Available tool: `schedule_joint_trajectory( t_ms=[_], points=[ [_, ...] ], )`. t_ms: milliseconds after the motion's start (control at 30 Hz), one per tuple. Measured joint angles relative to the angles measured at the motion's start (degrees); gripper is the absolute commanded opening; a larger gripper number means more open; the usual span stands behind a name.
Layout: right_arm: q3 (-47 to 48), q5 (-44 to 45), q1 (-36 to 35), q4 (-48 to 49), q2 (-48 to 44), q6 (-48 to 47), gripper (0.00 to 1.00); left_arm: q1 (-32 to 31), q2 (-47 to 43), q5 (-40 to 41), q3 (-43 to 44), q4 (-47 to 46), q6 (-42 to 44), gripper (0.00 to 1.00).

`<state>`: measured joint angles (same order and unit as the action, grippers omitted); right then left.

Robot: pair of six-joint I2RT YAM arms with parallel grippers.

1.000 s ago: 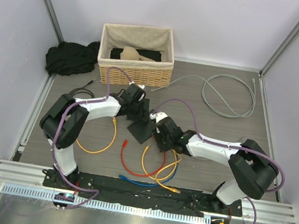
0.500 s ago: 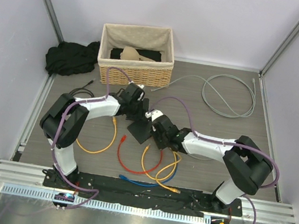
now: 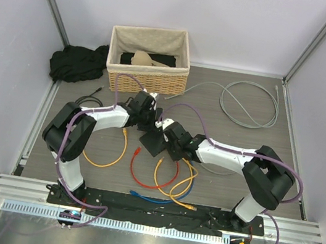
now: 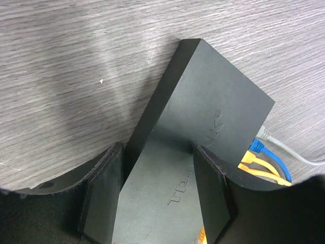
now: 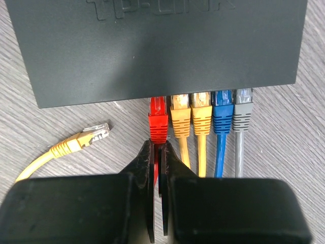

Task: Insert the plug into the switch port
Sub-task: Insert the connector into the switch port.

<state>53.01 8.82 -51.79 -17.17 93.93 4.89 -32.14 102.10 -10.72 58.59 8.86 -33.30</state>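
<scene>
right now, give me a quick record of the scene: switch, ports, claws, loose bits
switch: on table, port edge toward right claw
ports: five filled, in a row: red plug, two yellow plugs, blue plug, grey plug
left claw: part open, one finger against switch side, the other over its top
right claw: shut on red cable just behind red plug
loose yellow plug: on table beside red plug, not inserted
far side: basket, black cloth, grey cable
</scene>
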Motion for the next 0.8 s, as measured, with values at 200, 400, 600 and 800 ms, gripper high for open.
schedule_joint_trajectory(
  t_ms=[200, 400, 600, 800],
  points=[
    [0.02, -0.04, 0.07, 0.42, 0.7, -0.09, 0.01, -0.31, -0.52, -0.39, -1.4, -2.34, 0.0, 0.59],
    [0.02, 0.04, 0.46, 0.26, 0.68, -0.09, 0.01, -1.29, -0.52, 0.33, -1.81, -3.87, 0.31, 0.59],
    [0.02, -0.59, 1.6, -0.17, 0.44, -0.24, 0.01, -1.77, -0.63, 0.5, -2.43, -5.11, 0.76, 0.58],
    [0.04, -2.43, 3.43, -0.22, 0.28, -0.52, 0.01, -2.54, -0.76, 0.46, -2.71, -5.64, 1.53, 0.58]
  ],
)
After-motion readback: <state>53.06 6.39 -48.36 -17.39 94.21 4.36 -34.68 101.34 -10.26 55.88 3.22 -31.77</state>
